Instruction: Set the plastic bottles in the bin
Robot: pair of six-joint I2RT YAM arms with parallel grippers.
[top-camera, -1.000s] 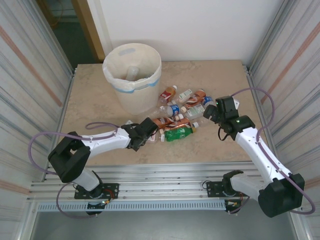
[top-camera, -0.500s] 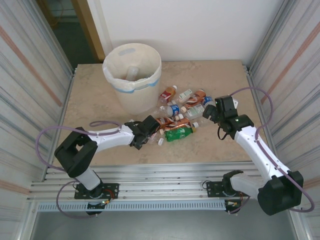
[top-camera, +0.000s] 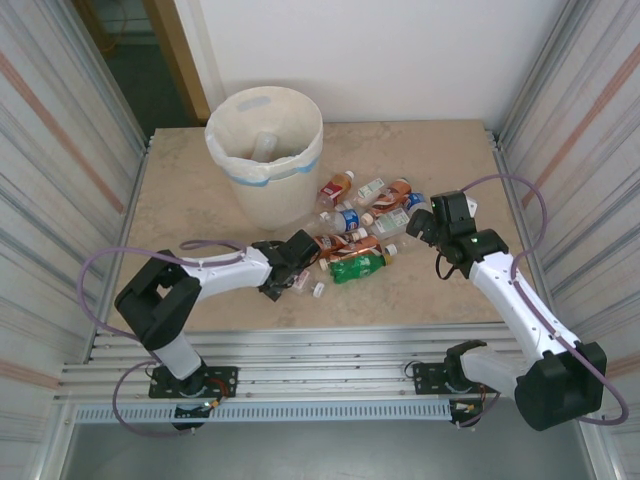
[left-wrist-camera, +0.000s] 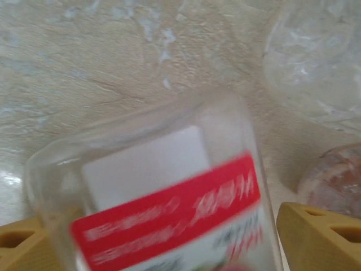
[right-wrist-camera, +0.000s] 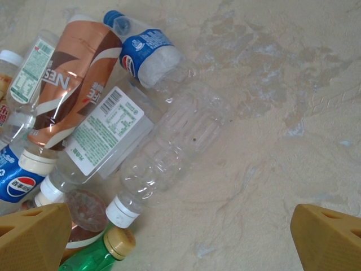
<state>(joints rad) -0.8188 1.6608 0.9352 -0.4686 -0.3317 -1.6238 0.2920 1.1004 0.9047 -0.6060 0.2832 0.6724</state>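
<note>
A clear plastic bottle with a red and white label (left-wrist-camera: 169,209) lies on the table between the fingers of my left gripper (left-wrist-camera: 169,243), blurred and very close. The jaws stand wide, one on each side of it. From above, the left gripper (top-camera: 296,274) sits at the near-left edge of the bottle pile (top-camera: 360,225), and this bottle's white cap (top-camera: 318,290) points toward me. My right gripper (top-camera: 421,229) hovers open at the pile's right side, over bare table beside an unlabelled clear bottle (right-wrist-camera: 169,141). The bin (top-camera: 300,160) stands at the back left.
Under the right wrist lie a brown bottle (right-wrist-camera: 73,96), a blue-labelled one (right-wrist-camera: 149,53), a clear one with a green-printed label (right-wrist-camera: 104,138) and a green bottle (right-wrist-camera: 84,262). One bottle (top-camera: 263,145) rests inside the bin. Metal walls flank the table.
The left arm has folded inward and its gripper has come down slightly toward the table. The red-labelled bottle has shifted. The right arm has stayed still.
</note>
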